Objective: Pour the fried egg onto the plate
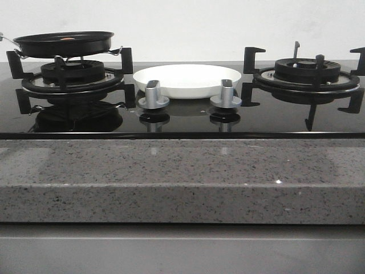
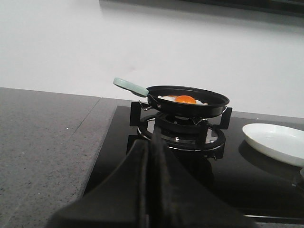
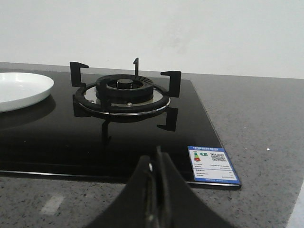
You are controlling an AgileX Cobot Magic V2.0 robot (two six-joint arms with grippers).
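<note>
So there's a black glass hob [image 1: 182,117] set into a speckled grey stone bench [image 1: 182,177]. On the left burner [image 1: 73,77] sits a black frying pan [image 1: 64,43], and you can just catch a bit of orange from the fried egg [image 1: 67,39] over its rim. The white plate [image 1: 187,80] is in the middle between the two burners, right behind two silver knobs [image 1: 153,95]. The right burner [image 1: 307,73] has nothing on it. Plain white wall [image 1: 182,23] behind.
</note>
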